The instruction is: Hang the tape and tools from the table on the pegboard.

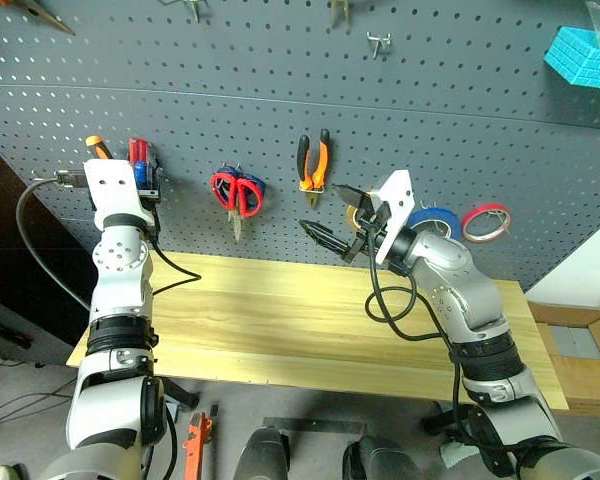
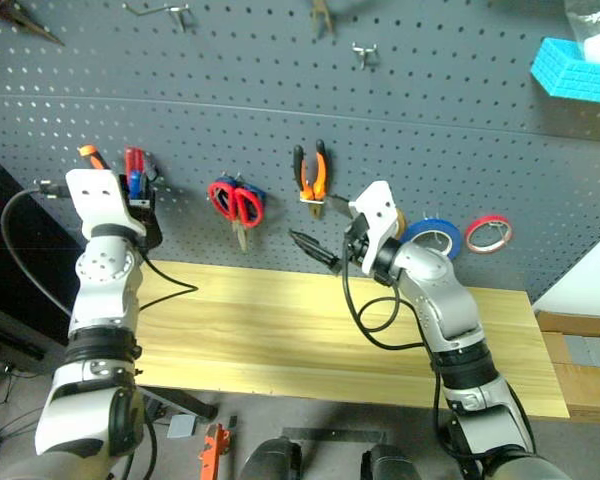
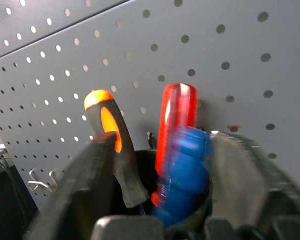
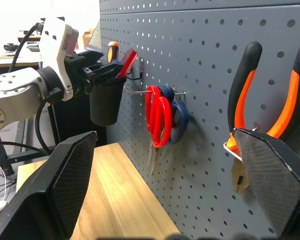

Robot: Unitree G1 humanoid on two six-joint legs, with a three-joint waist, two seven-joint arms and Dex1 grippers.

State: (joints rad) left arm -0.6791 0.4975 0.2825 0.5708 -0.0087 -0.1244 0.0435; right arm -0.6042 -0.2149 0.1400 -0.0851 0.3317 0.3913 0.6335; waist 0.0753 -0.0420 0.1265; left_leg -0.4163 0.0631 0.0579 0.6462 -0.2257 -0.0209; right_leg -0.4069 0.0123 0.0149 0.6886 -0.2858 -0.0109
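Backing my left gripper (image 3: 162,145) straight off the black cup (image 4: 106,102) is what I'd do, its fingers spread either side of the screwdriver handles (image 3: 176,120), without snagging them. My right gripper (image 1: 340,215) is splayed wide and empty too. Just above it the pliers (image 1: 314,165) hang on the pegboard (image 1: 460,120), long axis vertical, nose down. The red scissors (image 1: 237,192), further to its left, hang blades down, and the blue tape (image 1: 435,218) sits just behind its wrist.
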